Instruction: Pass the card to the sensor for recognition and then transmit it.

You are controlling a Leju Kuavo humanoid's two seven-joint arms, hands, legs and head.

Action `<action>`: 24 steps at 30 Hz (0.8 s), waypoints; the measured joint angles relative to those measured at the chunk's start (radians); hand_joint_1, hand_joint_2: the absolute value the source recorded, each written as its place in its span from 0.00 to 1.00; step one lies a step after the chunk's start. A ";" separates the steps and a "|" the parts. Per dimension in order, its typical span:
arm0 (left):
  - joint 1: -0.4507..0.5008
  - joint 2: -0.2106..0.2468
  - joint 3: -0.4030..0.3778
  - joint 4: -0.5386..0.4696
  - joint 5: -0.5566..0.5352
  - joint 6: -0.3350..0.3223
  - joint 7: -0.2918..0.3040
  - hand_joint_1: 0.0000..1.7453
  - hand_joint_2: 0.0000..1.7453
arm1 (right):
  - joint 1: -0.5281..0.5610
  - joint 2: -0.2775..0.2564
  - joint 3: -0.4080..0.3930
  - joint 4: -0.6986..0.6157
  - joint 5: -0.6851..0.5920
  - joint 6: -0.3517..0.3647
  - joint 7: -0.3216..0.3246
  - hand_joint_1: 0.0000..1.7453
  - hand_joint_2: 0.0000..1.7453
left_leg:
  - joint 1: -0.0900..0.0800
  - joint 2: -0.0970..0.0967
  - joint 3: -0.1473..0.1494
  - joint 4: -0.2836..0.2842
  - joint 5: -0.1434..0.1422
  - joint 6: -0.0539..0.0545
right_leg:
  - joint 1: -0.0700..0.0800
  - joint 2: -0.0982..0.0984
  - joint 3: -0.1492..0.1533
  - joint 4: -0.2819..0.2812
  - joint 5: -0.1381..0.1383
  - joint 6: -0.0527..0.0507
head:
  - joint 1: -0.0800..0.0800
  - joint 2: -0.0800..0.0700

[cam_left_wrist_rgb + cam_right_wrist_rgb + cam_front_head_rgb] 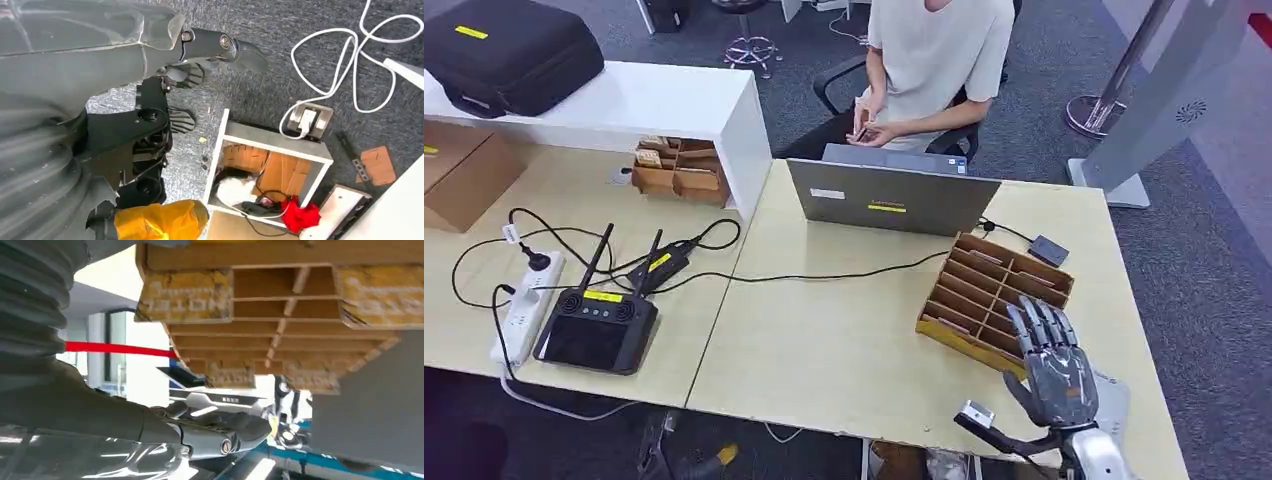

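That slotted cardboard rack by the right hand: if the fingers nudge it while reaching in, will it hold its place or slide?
The cardboard rack looks thin-walled and mostly hollow, so probably light. It sits loose on the smooth table, so a nudge from the right hand would likely slide or turn it. Its thin dividers may bend under finger pressure.

1. The right robot hand [1052,362] covers the near corner of the wooden slotted rack [984,290] just ahead of it.
2. Its wrist runs off the head view's bottom edge.
3. Far beyond the robot hand, the person [929,60] is cut off above the shoulders; what their hands hold is too small to tell.
4. The laptop [889,197] hides its own screen.
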 joint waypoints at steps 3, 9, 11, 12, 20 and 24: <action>0.000 0.000 -0.008 0.000 0.000 0.002 0.002 0.00 1.00 | -0.017 0.003 -0.005 0.045 0.000 0.000 0.001 0.00 1.00 | 0.000 0.000 0.000 0.000 0.000 0.000 | 0.000 0.000 0.000 0.000 0.000 0.000 | 0.000 0.000; 0.000 0.000 -0.018 0.000 0.006 0.003 0.005 0.00 1.00 | -0.034 0.010 -0.008 0.090 0.003 0.006 0.005 0.00 1.00 | 0.000 0.000 0.000 0.000 0.000 0.000 | 0.000 0.000 0.000 0.000 0.000 0.000 | 0.000 0.000; 0.000 0.001 -0.019 -0.001 0.010 0.003 0.007 0.00 1.00 | -0.037 0.011 -0.009 0.098 0.003 0.007 0.007 0.00 1.00 | 0.000 0.000 0.000 0.000 0.000 0.000 | 0.000 0.000 0.000 0.000 0.000 0.000 | 0.000 0.000; 0.000 0.001 -0.019 -0.001 0.011 0.003 0.008 0.00 1.00 | -0.039 0.013 -0.010 0.100 0.003 0.008 0.008 0.00 1.00 | 0.000 0.000 0.000 0.000 0.000 0.000 | 0.000 0.000 0.000 0.000 0.000 0.000 | 0.000 0.000; 0.001 0.001 -0.029 -0.003 0.023 0.003 0.010 0.00 1.00 | -0.044 0.019 -0.023 0.109 0.015 0.005 0.009 0.00 1.00 | 0.000 0.000 0.000 0.000 0.000 0.000 | 0.000 0.000 0.000 0.000 0.000 0.000 | 0.000 0.000; 0.001 0.002 -0.040 -0.004 0.033 0.003 0.010 0.00 1.00 | -0.044 0.021 -0.027 0.110 0.015 -0.002 0.009 0.00 1.00 | 0.000 0.000 -0.001 0.000 0.000 0.000 | 0.000 0.000 0.000 0.000 0.000 0.000 | 0.000 0.000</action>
